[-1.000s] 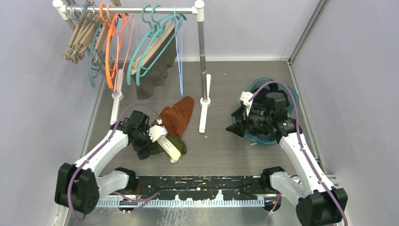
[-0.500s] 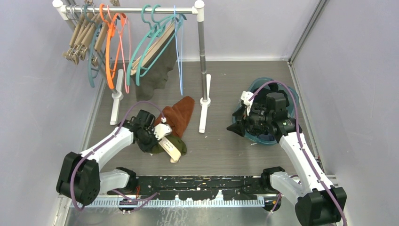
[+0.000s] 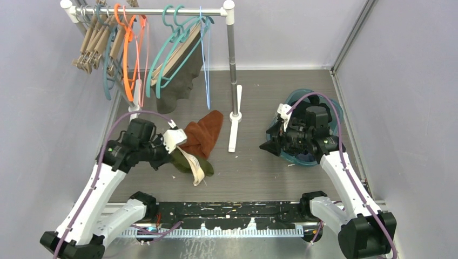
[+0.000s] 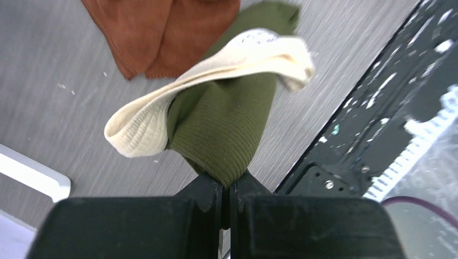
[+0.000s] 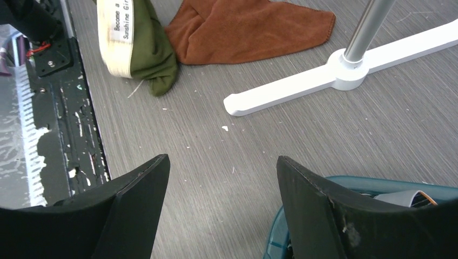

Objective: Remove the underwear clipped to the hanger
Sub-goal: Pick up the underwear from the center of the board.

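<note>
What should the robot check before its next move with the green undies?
1. Grip: the left claw is shut on the green underwear: ok.
2. Green underwear free of the brown cloth: cannot tell, they sit very close together.
3. Helper ready: the right claw is open and empty: ok.
4. Drop spot: the teal basket is right by the right claw: ok.
5. Hangers all emptied: not ok, a dark pair hangs on the rack.
</note>
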